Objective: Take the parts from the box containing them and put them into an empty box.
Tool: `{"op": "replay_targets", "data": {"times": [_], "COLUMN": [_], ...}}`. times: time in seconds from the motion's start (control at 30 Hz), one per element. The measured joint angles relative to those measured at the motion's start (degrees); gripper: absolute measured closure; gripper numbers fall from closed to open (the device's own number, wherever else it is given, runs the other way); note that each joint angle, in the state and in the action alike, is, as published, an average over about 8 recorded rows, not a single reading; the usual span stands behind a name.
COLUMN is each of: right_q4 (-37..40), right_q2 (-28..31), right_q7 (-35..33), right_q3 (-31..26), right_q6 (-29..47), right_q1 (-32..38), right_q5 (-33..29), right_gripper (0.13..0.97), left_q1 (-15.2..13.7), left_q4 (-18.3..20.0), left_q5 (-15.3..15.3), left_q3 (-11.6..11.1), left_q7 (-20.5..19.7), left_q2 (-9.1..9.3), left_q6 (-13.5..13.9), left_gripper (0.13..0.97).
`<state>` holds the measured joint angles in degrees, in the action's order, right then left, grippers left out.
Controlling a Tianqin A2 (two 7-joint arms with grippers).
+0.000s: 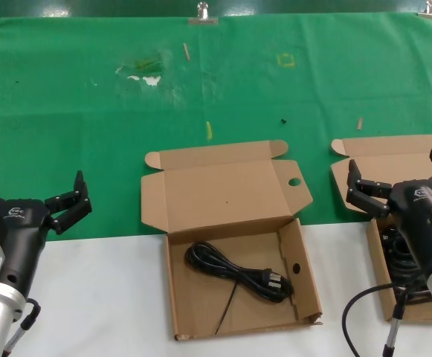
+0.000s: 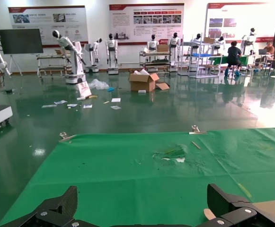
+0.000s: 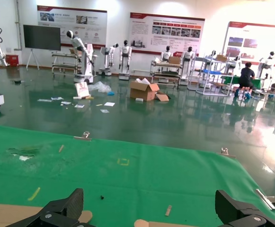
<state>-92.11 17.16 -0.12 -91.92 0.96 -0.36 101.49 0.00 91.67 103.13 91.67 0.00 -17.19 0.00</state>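
A green cloth [image 1: 223, 82], clipped along its far edge, covered the back of the table [image 1: 97, 297], whose near part was white; beyond lay a glossy hall floor [image 2: 142, 113] with posters and parked robots. The middle box [image 1: 201, 297] lay open with one cord [image 1: 238, 271] inside it. The left tool [image 1: 31, 202], fingers apart and empty, hung well to that box's left. The right tool [image 1: 398, 184], also apart and empty, hung over the right box [image 1: 379, 282], where cords [image 1: 395, 249] showed beneath it.
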Motion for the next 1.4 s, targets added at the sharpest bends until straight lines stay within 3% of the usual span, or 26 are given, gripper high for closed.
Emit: {"op": "replay_targets", "data": {"times": [1.4], "right_q4": [0.0], "right_q2": [0.0], "right_q7": [0.0], "right_q3": [0.0], "right_q6": [0.0], "right_q1": [0.0], "right_q5": [0.0], "right_gripper": [0.129], "left_q1": [0.0], "left_q4": [0.0], "left_q5": [0.0], "left_q3": [0.0], "left_q7": [0.0], "left_q2": [0.00], "left_q6": [0.0], "left_gripper": [0.132]}}
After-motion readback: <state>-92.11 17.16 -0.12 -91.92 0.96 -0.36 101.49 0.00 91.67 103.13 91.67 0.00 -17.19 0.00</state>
